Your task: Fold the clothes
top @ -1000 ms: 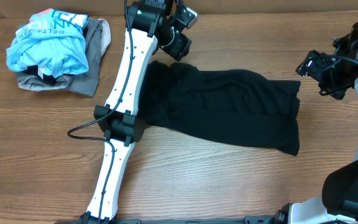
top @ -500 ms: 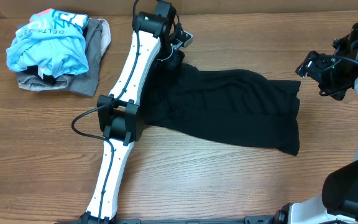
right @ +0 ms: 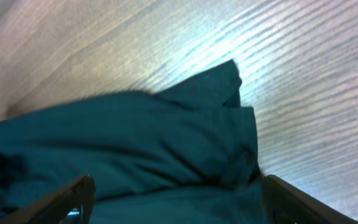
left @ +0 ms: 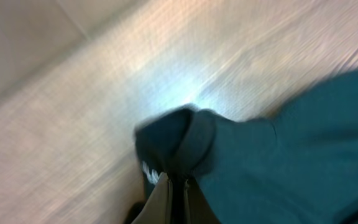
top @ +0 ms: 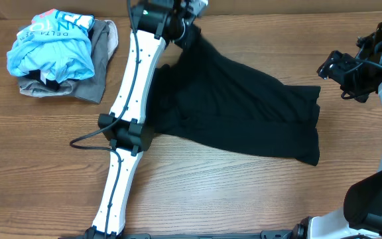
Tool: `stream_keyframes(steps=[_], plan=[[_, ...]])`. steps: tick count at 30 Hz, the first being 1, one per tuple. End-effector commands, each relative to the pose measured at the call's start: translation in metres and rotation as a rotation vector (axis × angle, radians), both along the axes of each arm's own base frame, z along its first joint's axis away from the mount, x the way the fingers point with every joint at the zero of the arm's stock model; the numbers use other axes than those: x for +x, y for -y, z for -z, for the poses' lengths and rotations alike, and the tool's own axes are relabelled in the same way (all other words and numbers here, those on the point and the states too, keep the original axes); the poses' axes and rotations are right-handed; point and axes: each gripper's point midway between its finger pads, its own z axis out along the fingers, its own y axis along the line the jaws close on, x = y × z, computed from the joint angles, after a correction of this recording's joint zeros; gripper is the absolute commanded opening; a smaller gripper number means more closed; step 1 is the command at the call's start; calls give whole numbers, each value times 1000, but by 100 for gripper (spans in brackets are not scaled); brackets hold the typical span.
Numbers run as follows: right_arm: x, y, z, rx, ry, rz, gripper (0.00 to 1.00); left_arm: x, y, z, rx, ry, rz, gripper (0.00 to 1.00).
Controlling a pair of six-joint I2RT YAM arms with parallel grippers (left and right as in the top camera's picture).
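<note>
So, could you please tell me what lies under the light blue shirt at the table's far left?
A grey garment lies under the light blue shirt, showing along its right and lower edges. A dark patch peeks out too; anything deeper is covered.

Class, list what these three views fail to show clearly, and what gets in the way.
Overhead: the left arm covers the black garment's left edge.
Overhead: the blue shirt hides most of the grey garment beneath.
Left wrist: motion blur smears the left pincer and the cloth it pinches.
Right wrist: the bottom edge cuts off the right pincer's fingers.
</note>
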Motion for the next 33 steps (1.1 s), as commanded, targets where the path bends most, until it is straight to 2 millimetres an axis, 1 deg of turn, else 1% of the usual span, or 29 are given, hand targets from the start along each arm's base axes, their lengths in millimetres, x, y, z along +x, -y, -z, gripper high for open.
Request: stream_keyframes(steps=[1,5,11,14,18,20,23,25,29,33], plan=[[8,4,10,-13,-3,-3,87,-8,10,-43,-46,71,-9,4],[22,9,28,-22,-10,-19,87,-14,20,-43,-43,68,13,4],[49,19,70,-33,-26,-21,87,-15,30,-46,-47,87,27,4],[61,25,96,-42,-41,-16,85,-13,28,-46,-31,94,9,4],[72,28,130,-40,-64,-31,79,-12,21,-43,-10,86,-27,4],[74,28,144,-37,-80,-35,74,-11,18,-42,2,85,-46,4],[75,28,162,-31,-103,-40,71,-9,13,-41,7,79,-90,4],[74,27,170,-26,-119,-42,69,-9,9,-39,17,71,-116,4],[72,25,184,-24,-149,-44,61,-11,2,-34,33,43,-168,4],[70,20,198,-17,-175,-55,57,-14,-7,-26,64,10,-217,4]])
